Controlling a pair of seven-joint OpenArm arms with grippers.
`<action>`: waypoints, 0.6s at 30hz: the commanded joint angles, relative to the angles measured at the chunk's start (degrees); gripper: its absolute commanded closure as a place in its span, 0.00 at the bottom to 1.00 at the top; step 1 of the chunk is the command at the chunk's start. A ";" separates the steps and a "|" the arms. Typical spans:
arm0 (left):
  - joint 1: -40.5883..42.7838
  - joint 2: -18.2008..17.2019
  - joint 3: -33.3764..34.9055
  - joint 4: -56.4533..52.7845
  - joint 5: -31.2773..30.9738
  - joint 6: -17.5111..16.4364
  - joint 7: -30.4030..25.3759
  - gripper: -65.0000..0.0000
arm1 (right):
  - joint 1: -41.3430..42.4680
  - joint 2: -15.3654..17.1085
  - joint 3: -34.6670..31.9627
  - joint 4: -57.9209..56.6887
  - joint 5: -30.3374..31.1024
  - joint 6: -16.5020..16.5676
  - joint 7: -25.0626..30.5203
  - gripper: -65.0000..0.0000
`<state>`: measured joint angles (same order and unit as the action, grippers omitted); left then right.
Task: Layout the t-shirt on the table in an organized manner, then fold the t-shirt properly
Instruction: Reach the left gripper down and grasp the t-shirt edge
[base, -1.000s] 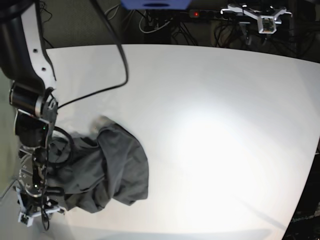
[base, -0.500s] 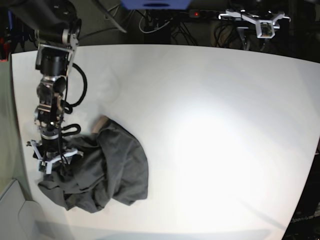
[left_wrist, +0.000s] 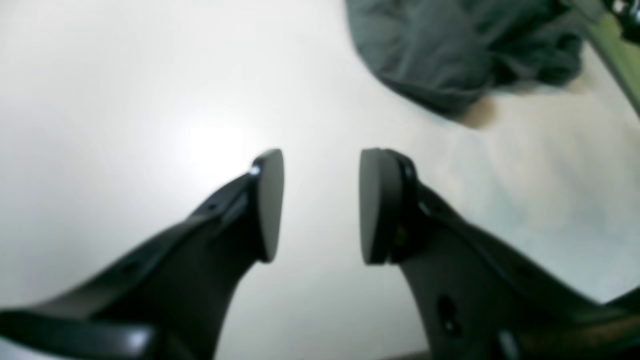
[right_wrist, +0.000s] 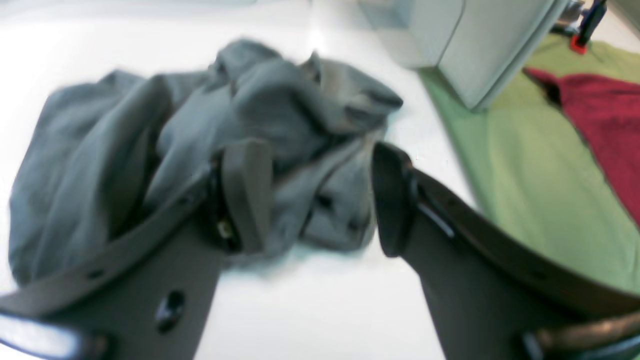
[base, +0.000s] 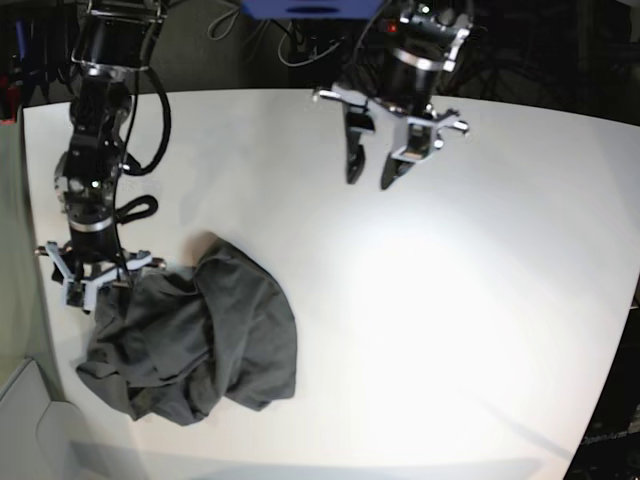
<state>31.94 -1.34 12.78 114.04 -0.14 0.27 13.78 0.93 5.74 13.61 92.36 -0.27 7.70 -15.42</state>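
While the t-shirt lies in a crumpled heap near the table's near left corner, nothing of it is laid out yet. It looks soft, light and limp, with deep wrinkles and folded-over layers, so it should drape and sag from any pinch rather than hold shape; a grab into the middle of the mound would likely lift several layers at once. My judgement is that a free outer edge, such as a hem or sleeve at the pile's rim, is the better hold.

The right gripper hangs at the heap's far left edge, jaws spread above the cloth with nothing between them. Over the bare far middle of the table, the left gripper is parted and empty, well apart from the shirt.
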 joint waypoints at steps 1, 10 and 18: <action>-2.63 0.68 0.89 1.08 0.01 0.03 0.86 0.63 | 0.26 0.72 0.24 2.98 0.14 -0.28 1.31 0.49; -23.11 2.71 2.39 -2.79 0.01 -0.49 21.87 0.63 | -5.98 0.72 0.33 13.27 0.14 -0.28 -3.26 0.47; -33.92 3.32 7.49 -17.91 0.01 -0.58 22.22 0.48 | -8.71 0.72 1.21 17.23 0.14 -0.45 -3.26 0.45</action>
<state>-1.19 1.37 20.36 94.96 -0.03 -0.27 37.36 -8.32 5.96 14.44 108.55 -0.12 7.68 -20.21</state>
